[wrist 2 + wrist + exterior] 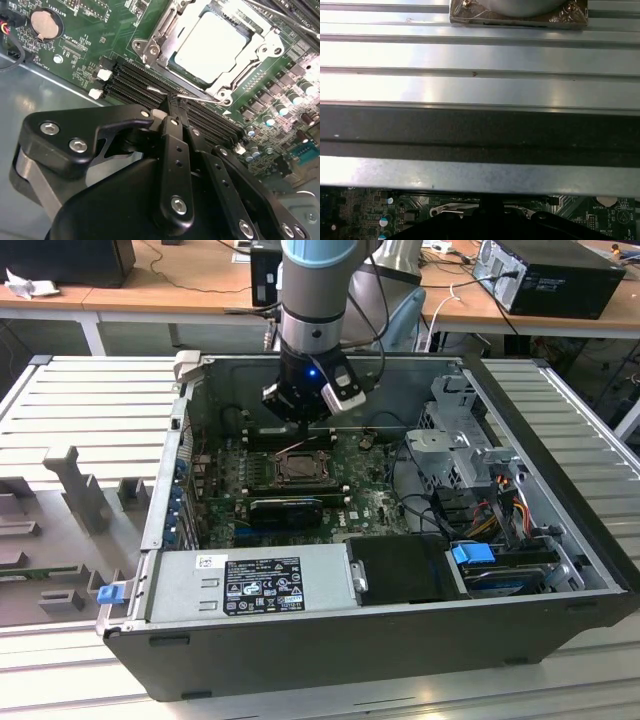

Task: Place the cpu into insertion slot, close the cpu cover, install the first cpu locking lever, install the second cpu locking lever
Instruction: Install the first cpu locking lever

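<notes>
The cpu (210, 45) sits in the insertion slot (172, 65), the cpu cover (150, 47) apparently closed. The tool (174, 107), fingers together, touches a locking lever (187, 97) beside the slot: the lever step.

Wooden desks (200, 280) behind, ribbed metal table (90, 410), cables, black box (550, 275)

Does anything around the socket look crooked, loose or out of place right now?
Nothing stands out. The cpu lies flat and square in the insertion slot, with the cpu cover framing it evenly. The gripper sits beside the socket at a wire lever. No debris shows.
</notes>
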